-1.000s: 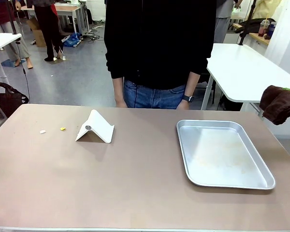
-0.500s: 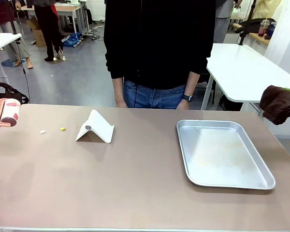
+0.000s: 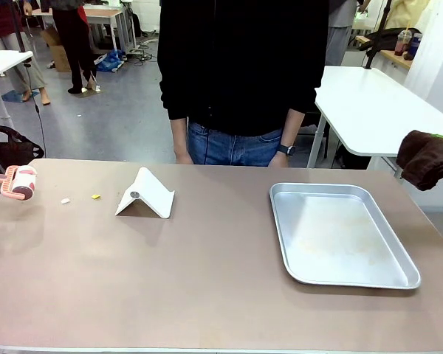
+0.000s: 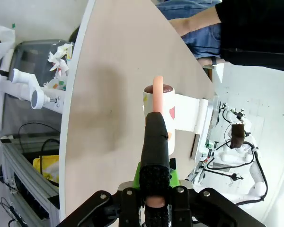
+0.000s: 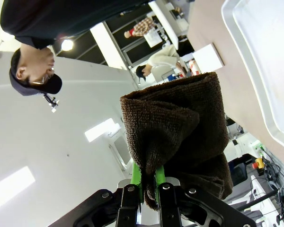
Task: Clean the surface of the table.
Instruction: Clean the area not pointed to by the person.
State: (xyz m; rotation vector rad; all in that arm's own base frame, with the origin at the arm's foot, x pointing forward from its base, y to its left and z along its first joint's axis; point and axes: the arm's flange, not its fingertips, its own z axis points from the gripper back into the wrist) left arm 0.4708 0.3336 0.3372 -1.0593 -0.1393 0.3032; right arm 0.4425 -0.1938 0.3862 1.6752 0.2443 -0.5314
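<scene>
The tan-brown table (image 3: 207, 280) spans the front view. At its far left edge a pink-handled lint roller (image 3: 18, 182) hovers just above the top. In the left wrist view my left gripper (image 4: 155, 189) is shut on the roller's pink handle, and the white roll (image 4: 159, 111) sits past the fingertips over the table (image 4: 113, 71). A dark brown cloth (image 3: 426, 156) hangs at the right edge beyond the table. My right gripper (image 5: 149, 182) is shut on that cloth (image 5: 180, 137), which drapes over the fingers.
Two small crumbs, one white (image 3: 65, 200) and one yellow (image 3: 96, 196), lie near the roller. A white folded stand (image 3: 145, 193) sits at centre left, a shiny metal tray (image 3: 340, 232) at right. A person in black (image 3: 244, 66) stands at the far edge.
The lint roller has come in from the left edge, moving right and then lower toward the tabletop. The brown cloth and everything on the table stayed put.
</scene>
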